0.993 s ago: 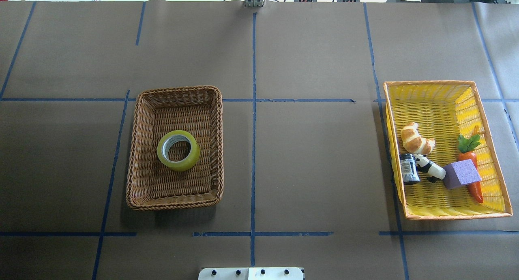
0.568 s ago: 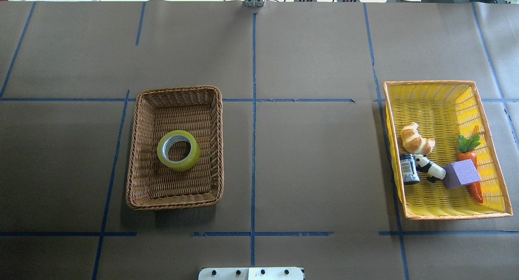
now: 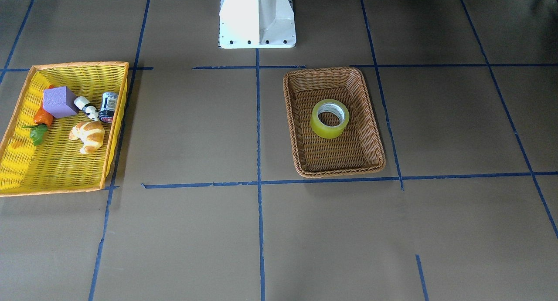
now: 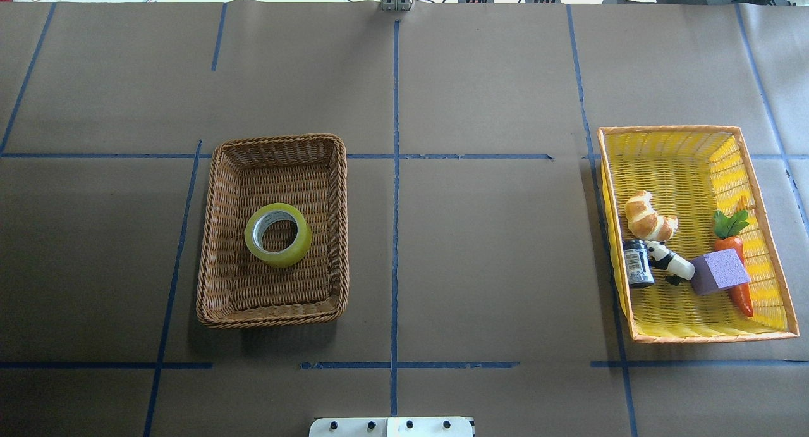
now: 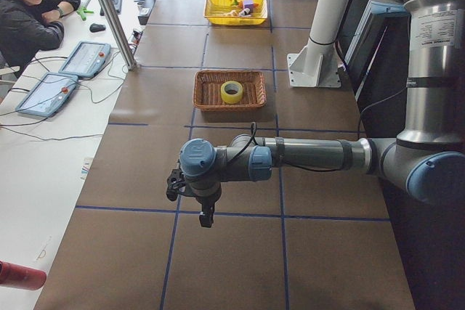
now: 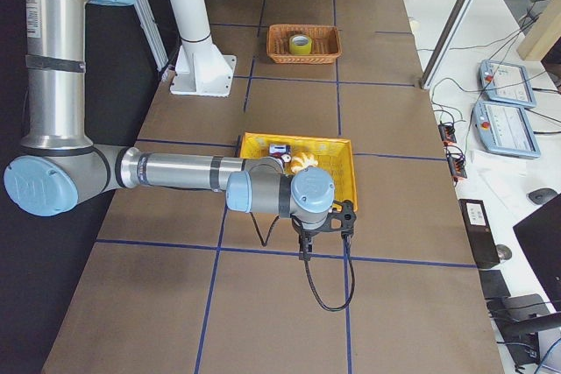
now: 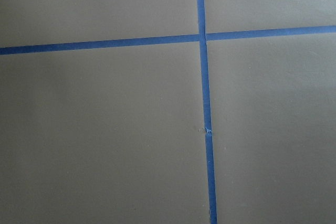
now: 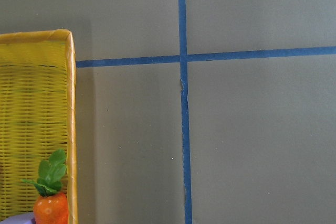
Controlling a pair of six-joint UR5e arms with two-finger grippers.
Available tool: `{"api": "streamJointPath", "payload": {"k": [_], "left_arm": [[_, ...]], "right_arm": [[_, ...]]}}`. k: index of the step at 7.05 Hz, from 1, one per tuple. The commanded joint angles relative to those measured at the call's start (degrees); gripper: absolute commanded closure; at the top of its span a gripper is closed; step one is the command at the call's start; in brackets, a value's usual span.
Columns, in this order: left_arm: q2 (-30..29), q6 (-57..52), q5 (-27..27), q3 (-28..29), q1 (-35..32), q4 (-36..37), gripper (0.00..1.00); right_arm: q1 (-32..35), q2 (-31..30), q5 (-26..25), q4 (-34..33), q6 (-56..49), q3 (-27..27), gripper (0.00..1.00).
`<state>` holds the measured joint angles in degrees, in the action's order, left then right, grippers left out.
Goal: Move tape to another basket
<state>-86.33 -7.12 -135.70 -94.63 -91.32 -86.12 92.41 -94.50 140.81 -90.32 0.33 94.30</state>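
Observation:
The tape (image 4: pixel 298 244), a yellow-green roll with a white core, lies flat in the middle of the brown wicker basket (image 4: pixel 278 140), left of the table's centre line. Both also show in the front-facing view: tape (image 3: pixel 330 130), basket (image 3: pixel 322 70). My left gripper (image 5: pixel 206 215) hangs over bare table far from the basket; it shows only in the left side view, and it is wide open. My right gripper (image 6: pixel 304 247) hangs just outside the yellow basket's end; it shows only in the right side view, and it is wide open.
The yellow orange-rimmed basket (image 4: pixel 670 130) at the right holds a croissant (image 4: pixel 648 215), a black jar (image 4: pixel 637 263), a panda figure (image 4: pixel 669 260), a purple cube (image 4: pixel 719 271) and a carrot (image 4: pixel 736 260). The robot's white base (image 3: pixel 257 18) stands between the baskets.

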Motion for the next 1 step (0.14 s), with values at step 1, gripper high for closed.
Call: {"api": "streamJointPath", "payload": {"k": [1], "left_arm": [[-0.07, 0.00, 0.00, -0.12, 0.00, -0.01, 0.00]], "right_arm": [[-0.04, -0.07, 0.08, 0.23, -0.06, -0.09, 0.00]]}}
